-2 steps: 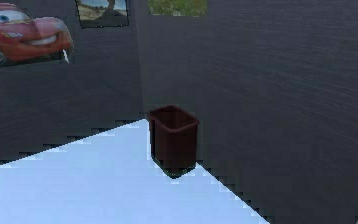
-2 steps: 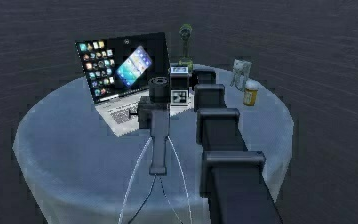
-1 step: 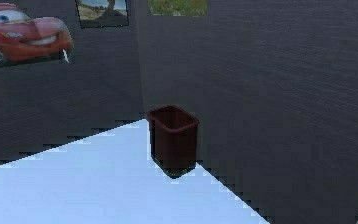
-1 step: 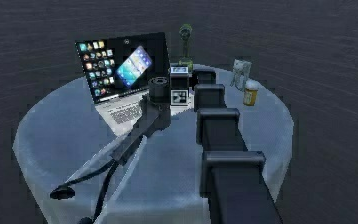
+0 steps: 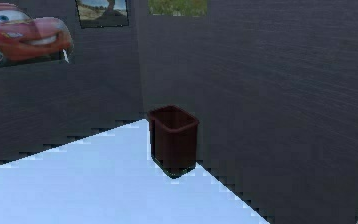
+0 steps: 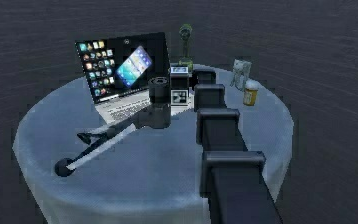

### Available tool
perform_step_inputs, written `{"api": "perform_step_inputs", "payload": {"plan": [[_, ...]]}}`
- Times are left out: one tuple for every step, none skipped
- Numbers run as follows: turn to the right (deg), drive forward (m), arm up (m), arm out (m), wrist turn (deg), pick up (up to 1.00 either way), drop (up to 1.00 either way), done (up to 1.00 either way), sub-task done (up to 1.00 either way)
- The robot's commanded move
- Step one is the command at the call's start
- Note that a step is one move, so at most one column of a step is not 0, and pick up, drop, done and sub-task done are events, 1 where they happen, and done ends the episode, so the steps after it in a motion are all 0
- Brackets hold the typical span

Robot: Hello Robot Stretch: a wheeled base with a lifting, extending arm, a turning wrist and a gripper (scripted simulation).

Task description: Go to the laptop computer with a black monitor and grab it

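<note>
An open laptop [image 6: 122, 70] stands on a round pale table [image 6: 47, 130]; its black-framed screen shows coloured icons and its keyboard faces the picture's bottom. The dark arm [image 6: 232, 165] rises from the bottom edge to two white marked squares [image 6: 172, 93] beside the laptop's base. From there the gripper [image 6: 75, 152] stretches left and down, and its thin fingers [image 6: 65, 167] end over bare tabletop in front of the laptop. It holds nothing.
On the table behind the arm stand a small dark statuette [image 6: 187, 40], a pale box [image 6: 240, 72] and a yellowish jar [image 6: 251, 95]. Ahead, a dark red bin [image 5: 174, 140] stands in a corner of dark walls, with a red car poster [image 5: 22, 35] and pale floor [image 5: 87, 185].
</note>
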Motion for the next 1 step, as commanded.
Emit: {"api": "perform_step_inputs", "payload": {"plan": [[0.0, 0.0, 0.0, 0.0, 42.0, 0.0, 0.0, 0.0, 0.0]]}}
